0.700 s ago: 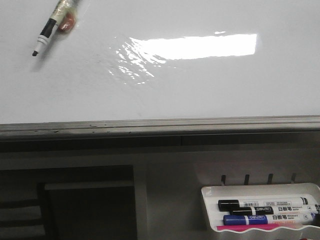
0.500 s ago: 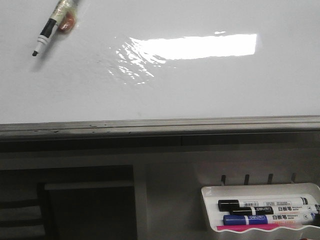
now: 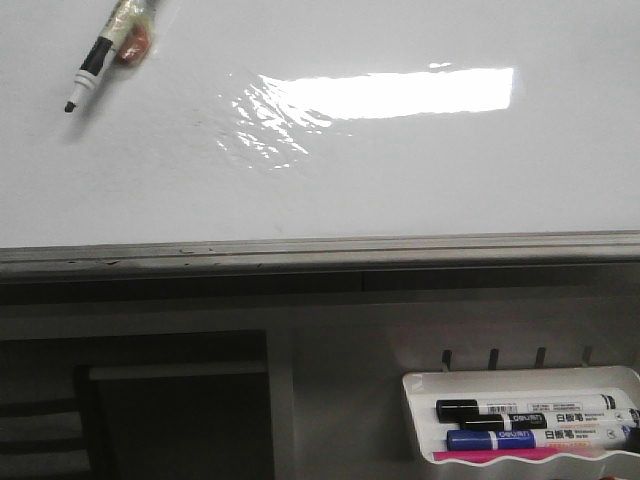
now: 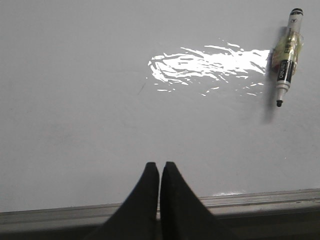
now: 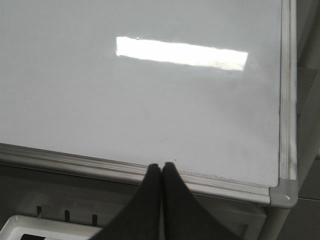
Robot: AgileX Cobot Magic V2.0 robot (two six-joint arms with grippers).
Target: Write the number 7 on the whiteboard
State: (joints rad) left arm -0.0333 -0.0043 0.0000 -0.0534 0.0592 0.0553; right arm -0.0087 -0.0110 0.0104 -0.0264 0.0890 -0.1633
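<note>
no stroke of a number 7 visible anywhere on the large glossy white whiteboard (image 3: 400, 170); writing not begun. uncapped black-tipped marker with taped barrel (image 3: 105, 52) lying unheld on the board toward 10 o'clock. left gripper (image 4: 159, 175) and right gripper (image 5: 161, 172) jaws pressed together, empty, near the grey metal bottom edge (image 3: 320, 250). wide bare board for moving; white marker tray (image 3: 520, 380) at 5 o'clock.

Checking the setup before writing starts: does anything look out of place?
Yes: an uncapped marker lies loose and slanted on the whiteboard, with tape around its barrel, while the other markers sit in the tray.
</note>
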